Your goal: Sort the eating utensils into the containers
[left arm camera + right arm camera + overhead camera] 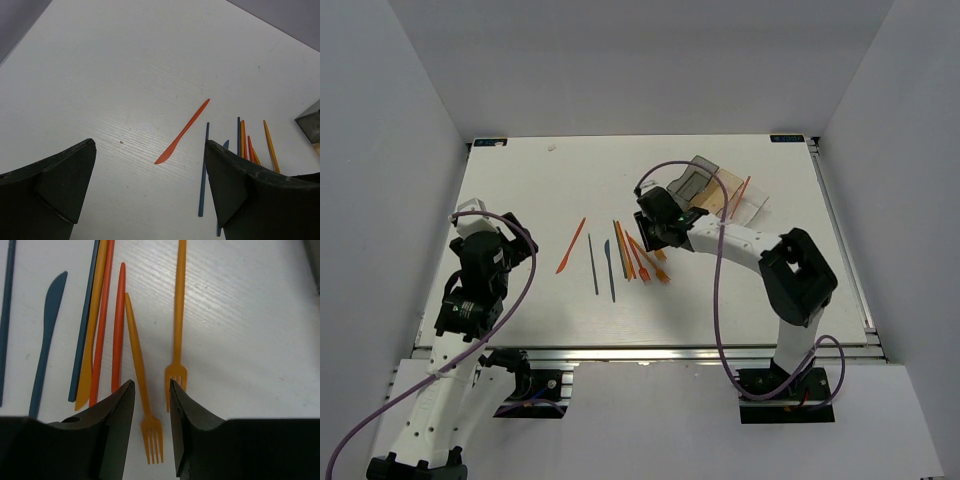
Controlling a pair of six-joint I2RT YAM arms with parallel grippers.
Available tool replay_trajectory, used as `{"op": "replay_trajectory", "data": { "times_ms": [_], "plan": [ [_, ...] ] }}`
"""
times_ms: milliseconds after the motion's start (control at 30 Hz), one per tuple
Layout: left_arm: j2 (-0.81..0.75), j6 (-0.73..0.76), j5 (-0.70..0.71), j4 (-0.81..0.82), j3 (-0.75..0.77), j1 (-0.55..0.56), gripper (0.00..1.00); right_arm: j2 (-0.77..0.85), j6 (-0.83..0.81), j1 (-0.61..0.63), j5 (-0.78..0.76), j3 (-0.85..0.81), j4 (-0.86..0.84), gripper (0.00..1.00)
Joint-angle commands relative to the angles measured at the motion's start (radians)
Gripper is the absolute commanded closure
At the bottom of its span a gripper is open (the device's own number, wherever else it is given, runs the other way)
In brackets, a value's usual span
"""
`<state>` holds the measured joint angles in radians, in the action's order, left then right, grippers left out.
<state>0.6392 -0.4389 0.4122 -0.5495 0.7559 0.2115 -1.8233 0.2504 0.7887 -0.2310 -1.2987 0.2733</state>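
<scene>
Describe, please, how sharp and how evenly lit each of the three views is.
Top external: soft, even light, no hard shadows or glare on the table; left wrist: the orange knife is crisp, the left fingers dark with little detail; right wrist: the forks are sharp, the right fingers fade to black below.

Tight fork cluster (136,342) under right claw (151,383)

Utensils (620,255) lie side by side mid-table (540,190). One knife (571,246) apart at left. Containers (715,190) behind them, to right. One stick (743,190) in rightmost.
</scene>
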Motion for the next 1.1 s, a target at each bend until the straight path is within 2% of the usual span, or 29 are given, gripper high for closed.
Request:
{"op": "replay_trajectory", "data": {
  "times_ms": [0,200,367,700,1067],
  "plan": [
    [-0.004,-0.009,0.025,-0.009,0.005,0.002,0.02,-0.043,-0.033,0.026,0.012,-0.123,0.069,0.6],
    [0.004,-0.006,0.019,-0.006,0.003,0.002,0.02,-0.16,0.003,0.055,-0.047,-0.212,0.109,0.63],
    [0.007,-0.003,0.011,-0.003,0.003,0.002,0.02,-0.2,0.003,0.082,0.013,-0.254,0.11,0.68],
    [0.004,-0.001,0.005,-0.001,0.003,0.002,0.02,-0.321,0.026,0.099,-0.004,-0.393,0.156,0.72],
    [-0.003,0.002,-0.003,0.002,0.002,0.003,0.02,-0.344,0.039,0.099,-0.034,-0.399,0.188,0.74]
  ]
}}
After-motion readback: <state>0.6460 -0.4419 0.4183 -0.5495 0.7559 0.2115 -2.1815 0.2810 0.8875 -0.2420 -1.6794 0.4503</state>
